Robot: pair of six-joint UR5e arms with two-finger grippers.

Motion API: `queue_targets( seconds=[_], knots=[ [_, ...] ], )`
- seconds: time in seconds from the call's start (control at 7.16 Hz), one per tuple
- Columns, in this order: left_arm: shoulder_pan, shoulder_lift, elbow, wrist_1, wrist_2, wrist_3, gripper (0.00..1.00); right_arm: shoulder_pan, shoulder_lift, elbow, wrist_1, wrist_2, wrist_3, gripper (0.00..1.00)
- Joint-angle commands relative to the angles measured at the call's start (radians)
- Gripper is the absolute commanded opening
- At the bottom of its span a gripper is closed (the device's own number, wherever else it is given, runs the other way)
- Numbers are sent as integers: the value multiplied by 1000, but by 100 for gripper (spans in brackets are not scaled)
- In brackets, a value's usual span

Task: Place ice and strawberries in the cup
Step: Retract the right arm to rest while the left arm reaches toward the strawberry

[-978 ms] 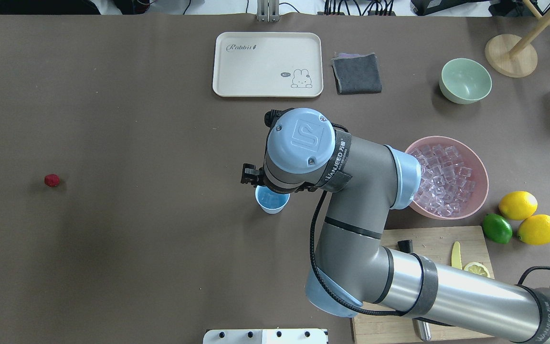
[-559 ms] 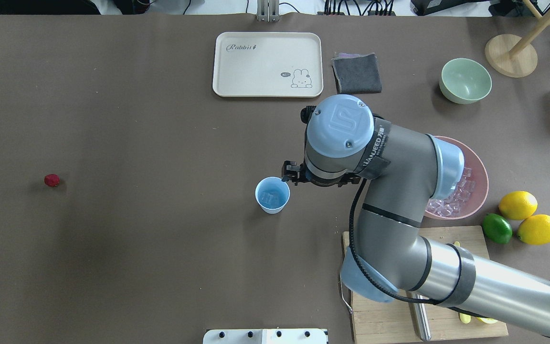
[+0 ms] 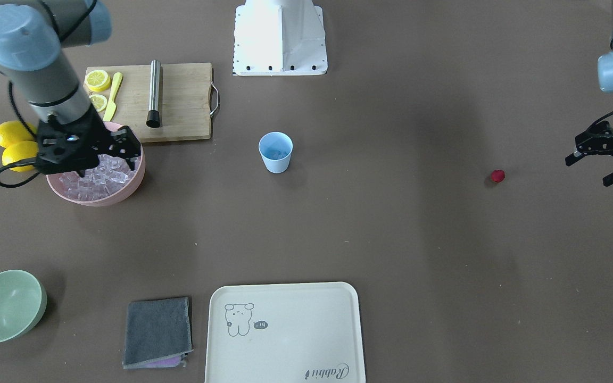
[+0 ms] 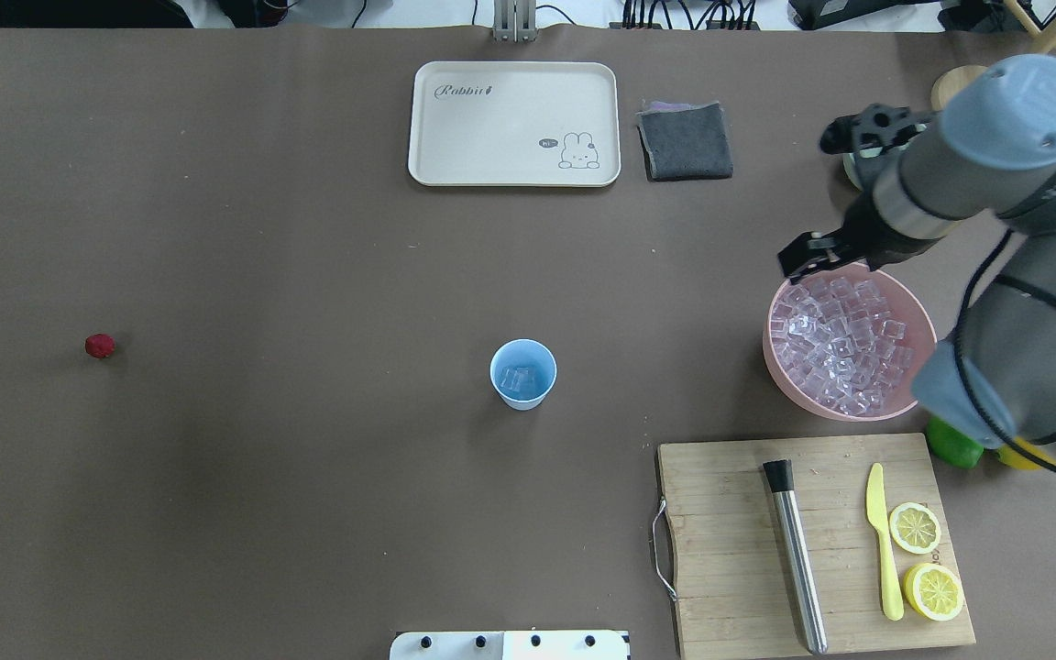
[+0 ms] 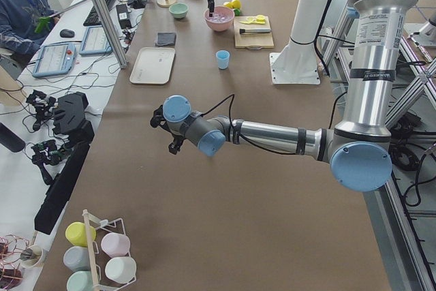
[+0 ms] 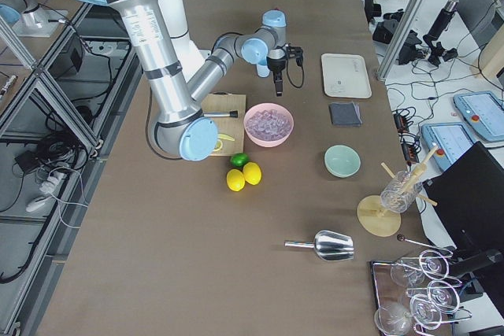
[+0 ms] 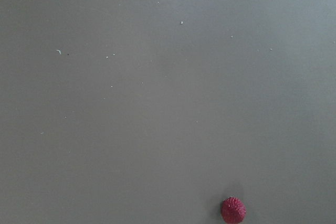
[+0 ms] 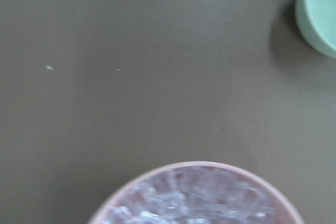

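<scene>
The right gripper (image 3: 85,159) is held above the pink bowl (image 4: 789,392) with jaws spread, and the ice (image 4: 844,344) is heaped directly beneath them. The strawberry (image 4: 100,346) is seen on the table near the left gripper (image 3: 612,159), also spread, well apart from the cup (image 4: 522,374)

Seen from overhead, my right arm is parked right over the lime (image 4: 953,450) and one lemon (image 4: 1024,456), so only slivers poke out. It also covers most of the pale green bowl (image 4: 851,170). The right wrist view is all blur, and the pink bowl (image 8: 195,165) is chopped off at the bottom. My left gripper (image 3: 589,169) runs off the frame edge. The strawberry (image 3: 497,176) is tiny, but the left wrist view makes out its bumpy top.
</scene>
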Motion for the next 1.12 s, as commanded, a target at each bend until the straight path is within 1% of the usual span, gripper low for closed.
queue_targets(
  seconds=[0.0, 0.14, 0.28, 0.42, 0.56, 0.7, 0.84, 0.98],
  knots=[
    [78, -7, -39, 1, 60, -159, 99, 258, -216, 0, 16, 78, -367, 100],
    [100, -7, -48, 1, 70, -217, 99, 417, -289, -34, 5, 111, -599, 100],
    [126, -4, -64, 1, 120, -244, 98, 527, -339, -96, 2, 177, -747, 100],
    [167, -2, -70, -1, 207, -271, 98, 593, -379, -153, 10, 167, -810, 100],
    [179, 3, -65, -2, 218, -262, 98, 668, -389, -143, -14, 194, -812, 100],
    [181, 7, -62, -4, 218, -257, 98, 673, -365, -134, -94, 188, -813, 100],
    [192, 15, -55, -5, 222, -259, 98, 673, -333, -105, -187, 182, -813, 100],
    [228, 27, -43, -33, 249, -262, 98, 673, -340, -98, -190, 184, -815, 100]
  ],
)
